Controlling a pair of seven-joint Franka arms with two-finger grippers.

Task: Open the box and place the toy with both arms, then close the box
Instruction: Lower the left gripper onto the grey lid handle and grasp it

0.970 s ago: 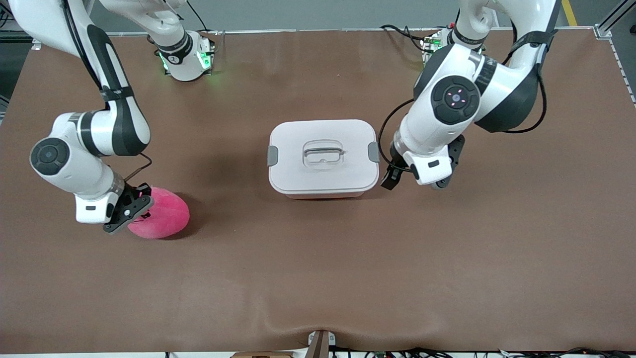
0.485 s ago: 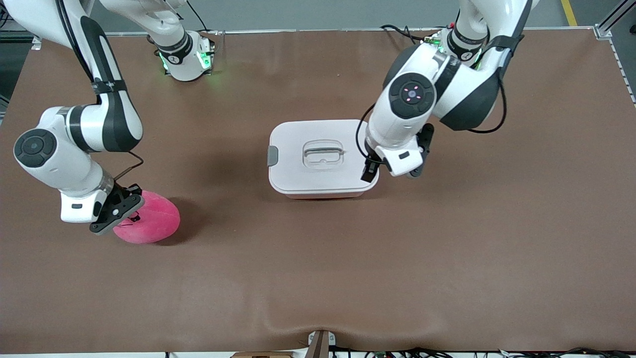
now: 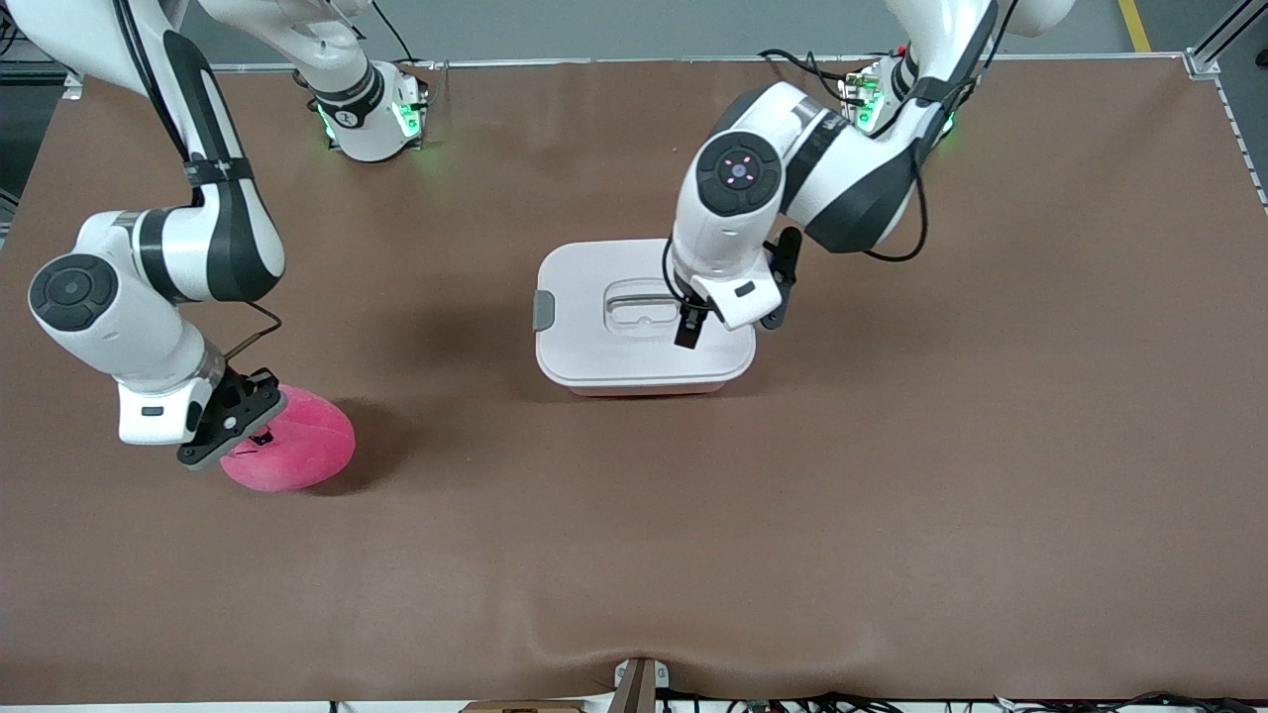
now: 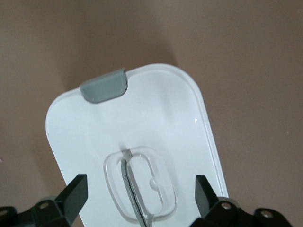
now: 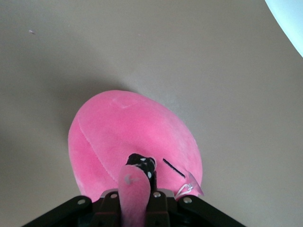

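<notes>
Left claw (image 3: 686, 332) spread wide over box (image 3: 644, 315) lid handle (image 4: 139, 187) mid-table, could straddle and miss it; right claw (image 3: 260, 428) pinching toy (image 3: 289, 451) by small protrusion, may slip

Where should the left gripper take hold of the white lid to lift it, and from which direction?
Probably by the thin grey handle bar in the recessed centre of the lid, coming straight down from above. The left gripper hangs open over it, one finger on each side of the bar, and the flat lid offers no other raised part.
</notes>
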